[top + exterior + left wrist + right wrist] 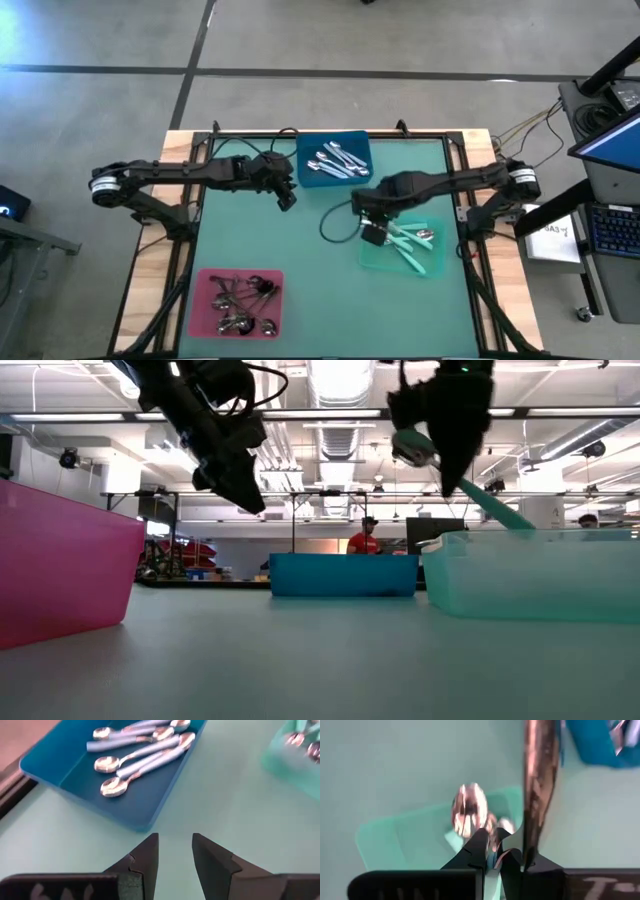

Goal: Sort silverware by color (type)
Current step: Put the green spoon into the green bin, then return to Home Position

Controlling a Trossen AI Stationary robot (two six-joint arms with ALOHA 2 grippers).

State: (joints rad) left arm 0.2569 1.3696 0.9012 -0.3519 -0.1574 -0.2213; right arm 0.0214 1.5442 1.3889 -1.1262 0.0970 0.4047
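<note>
Several pale-handled spoons (337,158) lie in the blue tray (308,178) at the far middle. Teal-handled spoons (412,245) lie in the green tray (370,262) on the right, and dark-handled spoons (240,300) in the pink tray (200,300) at the near left. My right gripper (372,238) hangs over the green tray's left edge, shut on a teal-handled spoon (415,450). My left gripper (175,845) stands open and holds nothing, above the mat just off the blue tray's near left corner (142,822). My right gripper pinches the teal-handled spoon between its two fingers at the handle (493,862), just behind the bowl (469,815). The fingers point steeply down. The bowl sticks up and out to the left of the fingers, and the handle (495,510) slants down toward the tray's rim.
A black cable (335,225) loops over the mat between the two arms. Open mat lies in the middle and near right. The three trays' walls (343,575) stand up from the table. People show in the room behind.
</note>
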